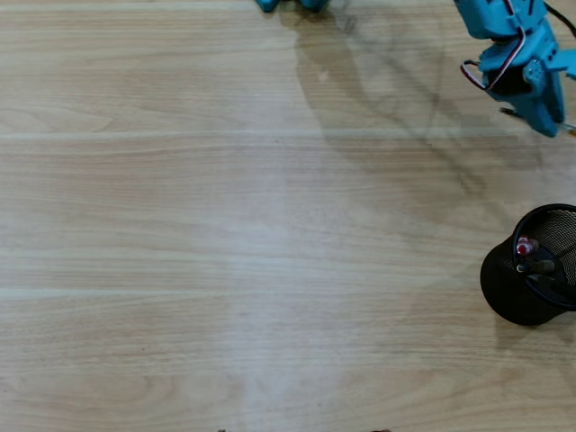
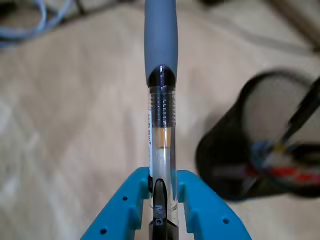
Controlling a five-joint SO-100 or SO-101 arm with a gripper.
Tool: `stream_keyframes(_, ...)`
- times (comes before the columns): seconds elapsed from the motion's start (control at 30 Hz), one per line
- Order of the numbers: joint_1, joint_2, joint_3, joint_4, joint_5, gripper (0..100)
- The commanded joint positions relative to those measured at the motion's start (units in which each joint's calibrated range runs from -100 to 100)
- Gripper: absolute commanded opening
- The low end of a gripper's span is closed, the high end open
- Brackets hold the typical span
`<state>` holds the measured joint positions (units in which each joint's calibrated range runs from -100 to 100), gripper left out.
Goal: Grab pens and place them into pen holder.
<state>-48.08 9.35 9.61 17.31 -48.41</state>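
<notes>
In the wrist view my blue gripper [image 2: 162,181] is shut on the clear-barrelled pen [image 2: 161,125], whose grey rubber sleeve points away from the camera, above the wooden table. The black wire-mesh pen holder [image 2: 220,160] stands blurred to the right of the held pen, with a red pen [image 2: 292,173] and dark pens inside. In the overhead view the gripper [image 1: 540,103] hangs at the top right, well above the pen holder [image 1: 508,292] at the right edge. A red pen end [image 1: 524,245] and a black pen [image 1: 542,266] show inside the cup.
The wooden table [image 1: 225,225] spreads to the left of the holder in the overhead view. Blurred cables [image 2: 30,25] lie at the top left of the wrist view. The arm's base parts [image 1: 288,4] peek in at the overhead view's top edge.
</notes>
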Motion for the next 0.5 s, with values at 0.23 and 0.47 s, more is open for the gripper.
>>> stream_keyframes(0.23, 13.56, 11.61, -10.01, -60.33, -13.22, 2)
stream_keyframes(0.47, 16.06, 17.27, -10.74, -61.10, -16.15, 2)
